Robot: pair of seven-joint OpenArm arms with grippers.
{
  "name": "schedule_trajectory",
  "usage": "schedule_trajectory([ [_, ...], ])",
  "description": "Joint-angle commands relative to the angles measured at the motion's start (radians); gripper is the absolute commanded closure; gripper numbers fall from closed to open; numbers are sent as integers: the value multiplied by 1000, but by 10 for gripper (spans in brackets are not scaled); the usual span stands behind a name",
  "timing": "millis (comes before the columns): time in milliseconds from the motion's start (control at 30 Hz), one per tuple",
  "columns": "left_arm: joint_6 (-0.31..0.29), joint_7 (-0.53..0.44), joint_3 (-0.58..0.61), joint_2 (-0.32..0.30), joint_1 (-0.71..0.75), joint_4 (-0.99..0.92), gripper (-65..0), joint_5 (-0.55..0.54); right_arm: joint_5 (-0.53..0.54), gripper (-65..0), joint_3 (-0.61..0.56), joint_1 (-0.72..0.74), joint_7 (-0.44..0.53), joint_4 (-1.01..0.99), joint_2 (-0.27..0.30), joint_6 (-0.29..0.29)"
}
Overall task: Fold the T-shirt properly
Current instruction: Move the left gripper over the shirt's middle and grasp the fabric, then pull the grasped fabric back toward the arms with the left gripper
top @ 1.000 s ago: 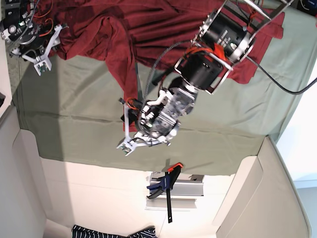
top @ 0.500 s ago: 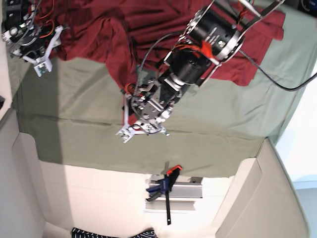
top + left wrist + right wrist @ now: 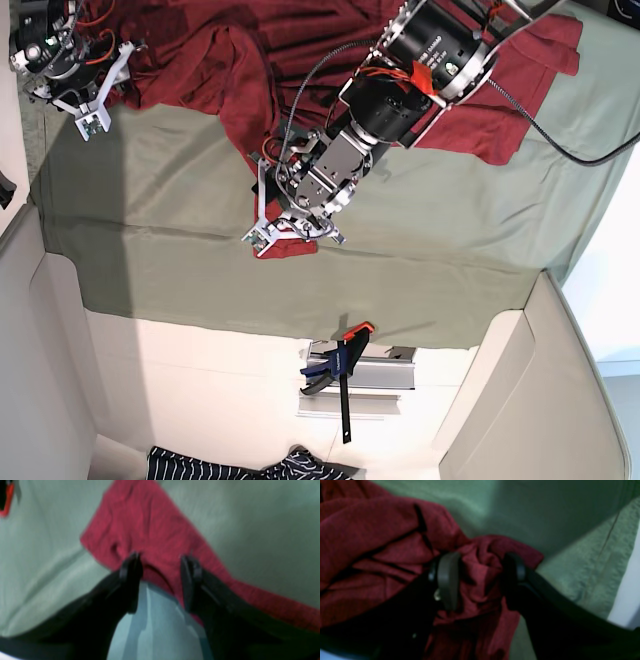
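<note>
1. Base view, item one: T-shirt (image 3: 250, 40), dark red, crumpled, unfolded. We log its bulk along the upper edge of that view. One narrow strip trails down toward the table's middle and ends in a small corner under the left gripper (image 3: 293, 236).
2. Left gripper: set at the table's middle, on the end of that strip. In the left wrist view its jaws are parted. The red corner lies flat on the cover beneath and just past the tips, with a curled hem between them. Nothing is clamped.
3. Right gripper (image 3: 82, 108): at the shirt's end on the base view's left, near the table's corner. In the right wrist view its jaws stand apart, and a wad of red cloth fills the gap and seems to meet both pads. That picture is dim and blurred, so we cannot tell whether the wad is clamped or merely lies between them.
4. Left arm (image 3: 430, 60): reaches from the upper right of the base view, crossing over the shirt. A black cable (image 3: 570, 160) loops off it to the right.
5. Green cover (image 3: 150, 210): spread over the table beneath the shirt, creased, with shadow along its left part.
6. Clamp (image 3: 340, 360), orange and blue: below the cover's lower edge, fixed on a metal rail (image 3: 365, 380).
7. Striped fabric (image 3: 215, 465), dark with white lines: at the bottom edge of the base view, well apart from the shirt.
</note>
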Motion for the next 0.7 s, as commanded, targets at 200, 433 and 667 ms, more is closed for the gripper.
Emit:
schedule_trajectory([
  [200, 0, -32, -2, 7, 5, 8, -185, 4, -11, -288, 6, 19, -3, 5, 13, -6],
  [433, 27, -12, -2, 7, -22, 8, 0, 5, -11, -288, 6, 19, -2, 5, 13, -6],
  [667, 36, 218, -2, -18, -87, 150, 0, 4, -11, -288, 6, 19, -1, 5, 13, -6],
])
